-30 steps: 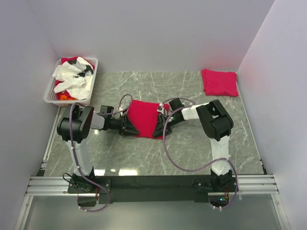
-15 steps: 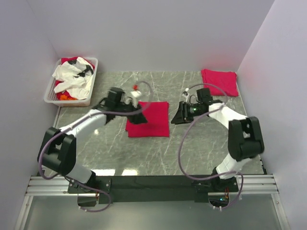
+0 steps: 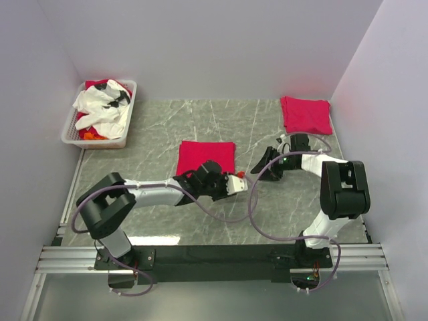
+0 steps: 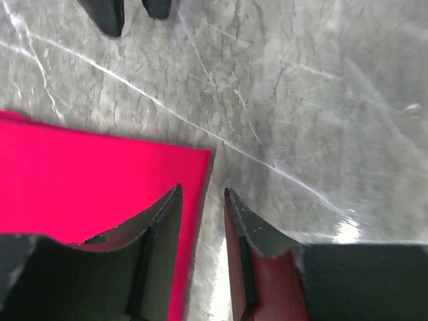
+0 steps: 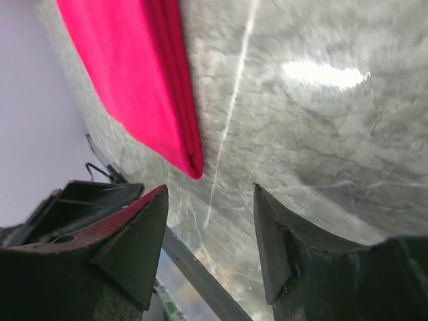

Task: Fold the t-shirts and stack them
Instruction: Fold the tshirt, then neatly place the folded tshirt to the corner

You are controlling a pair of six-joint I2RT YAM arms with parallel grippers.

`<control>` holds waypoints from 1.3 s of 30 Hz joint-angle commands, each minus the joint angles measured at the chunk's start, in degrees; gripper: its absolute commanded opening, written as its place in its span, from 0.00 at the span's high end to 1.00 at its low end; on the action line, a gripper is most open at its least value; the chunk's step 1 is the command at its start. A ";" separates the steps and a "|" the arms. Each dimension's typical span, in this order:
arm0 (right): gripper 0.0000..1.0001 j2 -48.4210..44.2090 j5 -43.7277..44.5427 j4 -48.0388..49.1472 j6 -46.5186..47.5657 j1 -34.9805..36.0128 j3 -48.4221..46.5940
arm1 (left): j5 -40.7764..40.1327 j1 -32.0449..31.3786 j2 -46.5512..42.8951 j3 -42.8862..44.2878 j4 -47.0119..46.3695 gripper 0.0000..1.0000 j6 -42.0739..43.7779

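Observation:
A folded red t-shirt (image 3: 206, 155) lies flat at the table's middle. A second folded red t-shirt (image 3: 305, 114) lies at the back right. My left gripper (image 3: 226, 188) reaches across the middle shirt's near edge, close to its near right corner. In the left wrist view (image 4: 202, 192) its jaws stand narrowly apart over the shirt's (image 4: 87, 180) edge and hold nothing. My right gripper (image 3: 257, 169) is open and empty just right of that shirt. In the right wrist view (image 5: 210, 194) the shirt's (image 5: 134, 80) folded corner lies ahead of it.
A white slotted basket (image 3: 72, 126) at the back left holds white and red clothes. Purple walls close the left, back and right sides. A metal rail (image 3: 214, 254) runs along the near edge by the arm bases.
Both grippers have let go of the middle shirt, which now lies flat. My left arm swung from its left side to its near right corner. My right gripper rose a little beside it.

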State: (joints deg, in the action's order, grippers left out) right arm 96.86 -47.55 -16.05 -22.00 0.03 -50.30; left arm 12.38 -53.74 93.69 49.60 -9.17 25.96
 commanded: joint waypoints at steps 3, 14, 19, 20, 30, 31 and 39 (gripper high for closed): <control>0.37 -1.41 0.35 7.87 -7.17 0.32 3.72 | -3.42 -1.72 4.13 0.49 -5.77 0.63 9.46; 0.26 0.96 -0.79 14.72 -12.10 0.41 6.70 | -5.00 -0.85 11.34 3.39 -5.77 0.80 9.65; 0.24 5.52 -1.58 18.51 -16.49 0.41 5.40 | 0.97 2.67 10.90 6.20 -5.25 0.98 5.35; 0.24 6.06 -1.84 19.91 -17.19 0.49 4.43 | 2.28 3.19 10.81 6.64 -5.16 0.99 4.72; 0.20 8.17 -0.01 36.78 -34.24 3.74 5.39 | 13.54 8.12 8.17 11.56 -3.93 0.99 -1.69; 0.20 8.34 0.26 38.45 -35.73 4.70 6.00 | 13.72 8.21 8.26 11.74 -4.01 0.99 -1.96; 0.17 7.46 5.89 44.62 -43.57 9.19 8.91 | 14.43 8.12 8.97 13.24 -3.66 0.99 -3.80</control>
State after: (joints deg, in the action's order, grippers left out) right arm 105.25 -45.10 24.47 -61.60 7.68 -42.50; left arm 24.16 -45.32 104.33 60.51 -11.70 24.01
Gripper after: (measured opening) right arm 0.825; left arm 0.015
